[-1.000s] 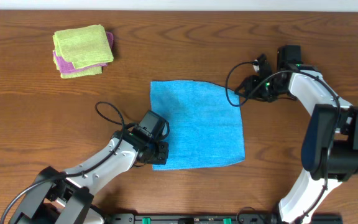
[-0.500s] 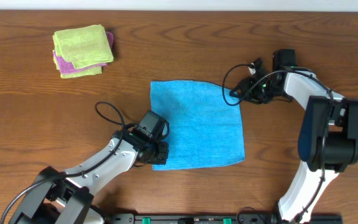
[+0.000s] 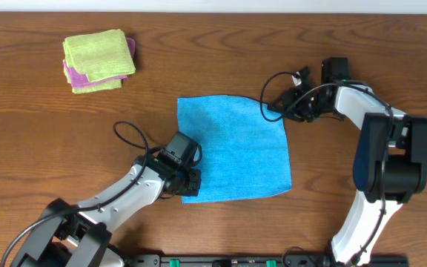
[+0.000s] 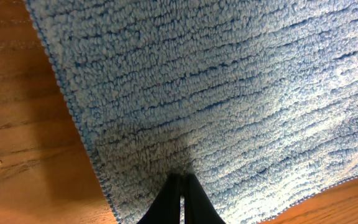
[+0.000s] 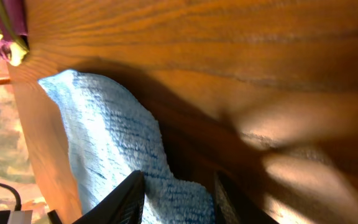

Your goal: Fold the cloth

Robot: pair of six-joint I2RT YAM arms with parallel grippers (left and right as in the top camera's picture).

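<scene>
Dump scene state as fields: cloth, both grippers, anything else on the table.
cloth: blue cloth, spread flat, not yet folded
left: left gripper shut on the blue cloth's near-left corner
right: right gripper open, fingers straddling the far-right corner
other: cloth stack, green over pink, folded, far-left of table

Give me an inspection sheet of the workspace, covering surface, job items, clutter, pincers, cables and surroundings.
Surface: brown wooden table.
Job's things: blue cloth spread open, not yet folded.
Clutter: green and pink cloths, folded and stacked at the far left.
Grippers: left pincer shut on the cloth's near left corner; right pincer open, straddling its far right corner.
Cables: black cable loop at each wrist.
Surroundings: pale strip beyond the table's far edge.
</scene>
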